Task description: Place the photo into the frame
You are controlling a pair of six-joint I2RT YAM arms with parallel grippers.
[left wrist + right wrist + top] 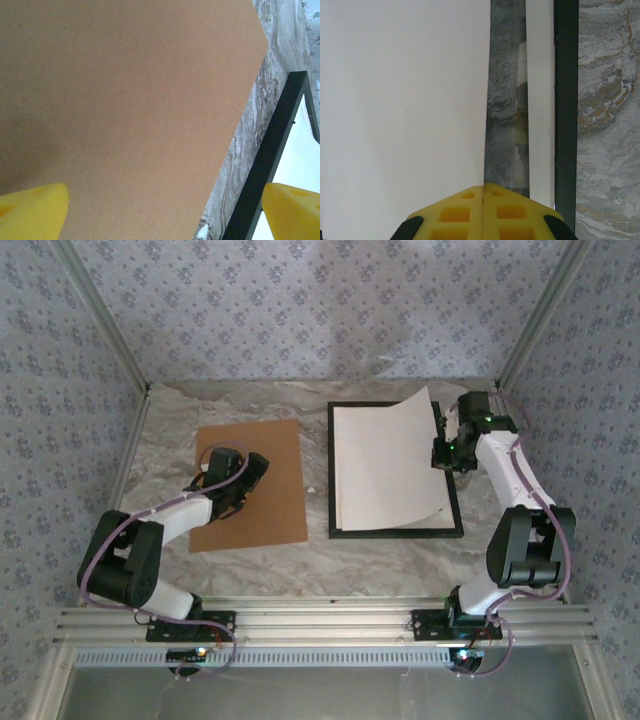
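Pinching the right edge of the photo [385,465], right end effector [442,445] is clamped on it. Photo lies white side up over frame [395,532], right edge lifted. Left end effector [243,485] hangs jaws apart over brown board [275,440], just left of frame on desk [320,560].

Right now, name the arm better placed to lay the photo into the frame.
Right. The right jaws are shut on the photo, its edge lifted over the frame. The left jaws stand open above the brown board, beside the frame.
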